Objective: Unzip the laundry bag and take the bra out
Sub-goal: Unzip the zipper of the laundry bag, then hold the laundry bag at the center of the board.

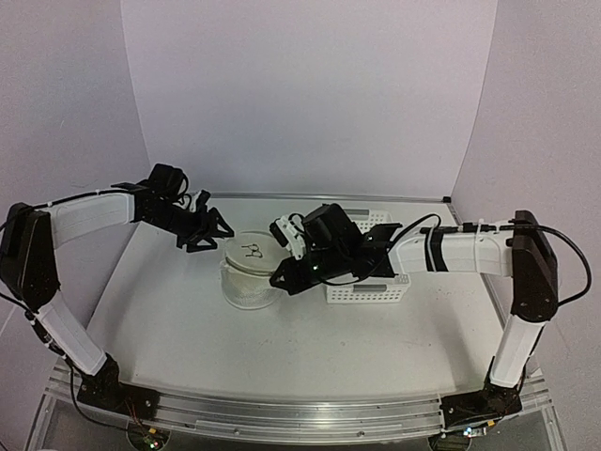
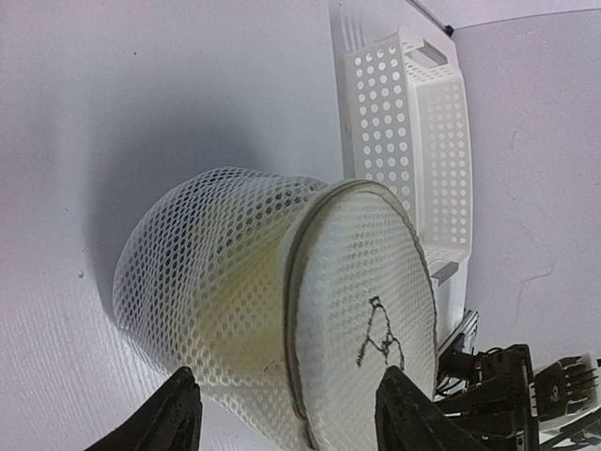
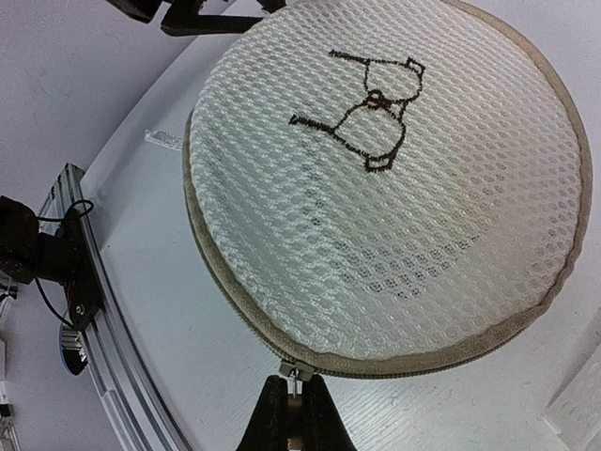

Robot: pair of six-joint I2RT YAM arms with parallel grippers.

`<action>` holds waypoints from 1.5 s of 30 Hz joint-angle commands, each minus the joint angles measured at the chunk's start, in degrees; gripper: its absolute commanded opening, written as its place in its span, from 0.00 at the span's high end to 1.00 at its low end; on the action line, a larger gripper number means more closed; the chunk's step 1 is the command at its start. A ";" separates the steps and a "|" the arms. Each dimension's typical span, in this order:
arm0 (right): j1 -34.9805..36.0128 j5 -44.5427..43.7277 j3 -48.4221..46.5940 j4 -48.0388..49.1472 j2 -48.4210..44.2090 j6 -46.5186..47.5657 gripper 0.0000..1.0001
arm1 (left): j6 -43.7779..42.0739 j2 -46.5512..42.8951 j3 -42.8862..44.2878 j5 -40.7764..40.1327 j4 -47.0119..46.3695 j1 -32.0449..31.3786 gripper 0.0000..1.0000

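Note:
The round white mesh laundry bag [image 1: 250,266] stands on the table with its flat face and black bra drawing up. It also shows in the left wrist view [image 2: 282,282] and the right wrist view [image 3: 394,178]. Its zip is closed all round the rim. My right gripper [image 3: 297,399] is at the bag's near right edge [image 1: 285,279], shut on the small metal zipper pull [image 3: 300,374]. My left gripper [image 2: 286,423] is open at the bag's far left side [image 1: 210,229], both fingers just off it. The bra is hidden; only a faint yellow tint shows through the mesh.
A white perforated plastic basket [image 1: 374,287] stands right of the bag, under my right arm, and also shows in the left wrist view [image 2: 413,141]. The table's metal front rail [image 3: 84,310] runs along its front edge. White walls enclose the back and sides.

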State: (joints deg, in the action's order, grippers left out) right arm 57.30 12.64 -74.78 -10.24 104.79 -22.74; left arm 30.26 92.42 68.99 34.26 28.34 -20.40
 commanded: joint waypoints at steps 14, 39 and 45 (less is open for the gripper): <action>0.74 3.29 -14.91 1.45 9.59 -1.88 1.00 | 20.88 -22.28 -13.28 1.65 0.39 -2.71 0.19; 2.00 3.26 -18.63 1.35 11.49 -2.09 1.00 | 40.26 -21.16 -23.64 -1.87 -22.80 -2.76 0.23; 2.00 3.28 -18.22 1.53 11.06 -1.38 1.00 | 40.42 -18.76 -23.69 -1.72 -24.05 -2.89 0.31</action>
State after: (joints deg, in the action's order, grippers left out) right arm 58.92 15.86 -93.34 -10.50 116.57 -24.86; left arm 70.06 72.27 45.23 32.75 7.92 -23.11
